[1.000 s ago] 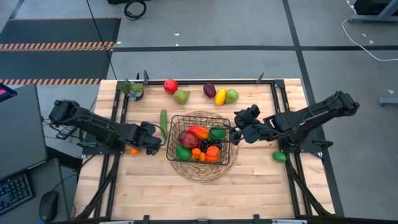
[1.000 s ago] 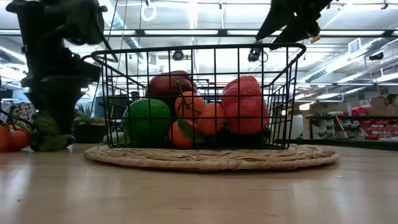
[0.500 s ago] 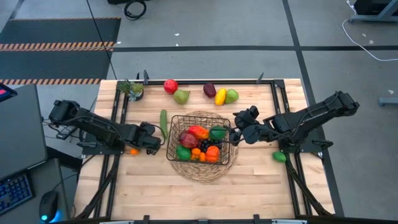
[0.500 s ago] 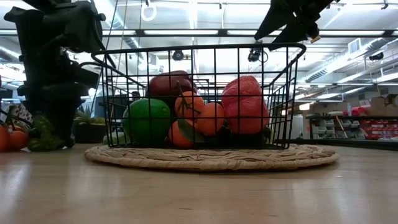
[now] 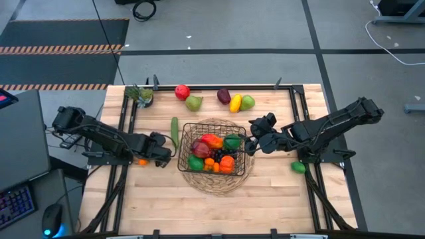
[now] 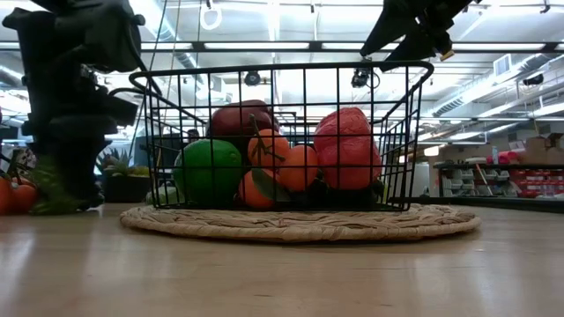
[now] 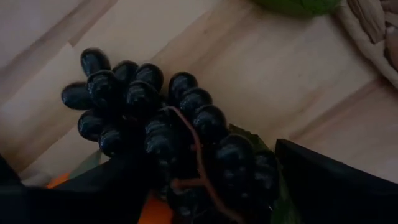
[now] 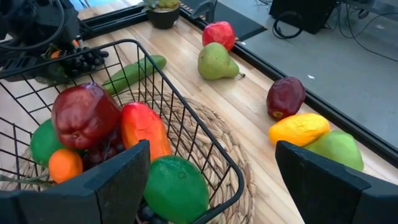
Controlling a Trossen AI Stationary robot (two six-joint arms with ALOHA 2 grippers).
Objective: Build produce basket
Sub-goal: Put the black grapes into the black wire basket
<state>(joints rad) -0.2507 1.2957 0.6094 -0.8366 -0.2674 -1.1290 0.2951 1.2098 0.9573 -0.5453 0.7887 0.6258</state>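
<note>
The basket [image 5: 211, 154] sits on a woven mat [image 5: 214, 180] mid-worktop, already part-filled with produce. The left claw [image 7: 205, 186] is low beside it, spread around a grape bunch [image 7: 168, 134], apparently to lift it. The right claw [image 8: 211, 180] hovers spread by the basket's far rim.

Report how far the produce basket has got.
Done: the black wire basket on its woven mat holds several fruits. In hand: the left gripper straddles a dark grape bunch on the table, not lifted. Left: apple, pears, plum, lemon, cucumber outside. The right gripper waits, open, over the basket rim.
</note>
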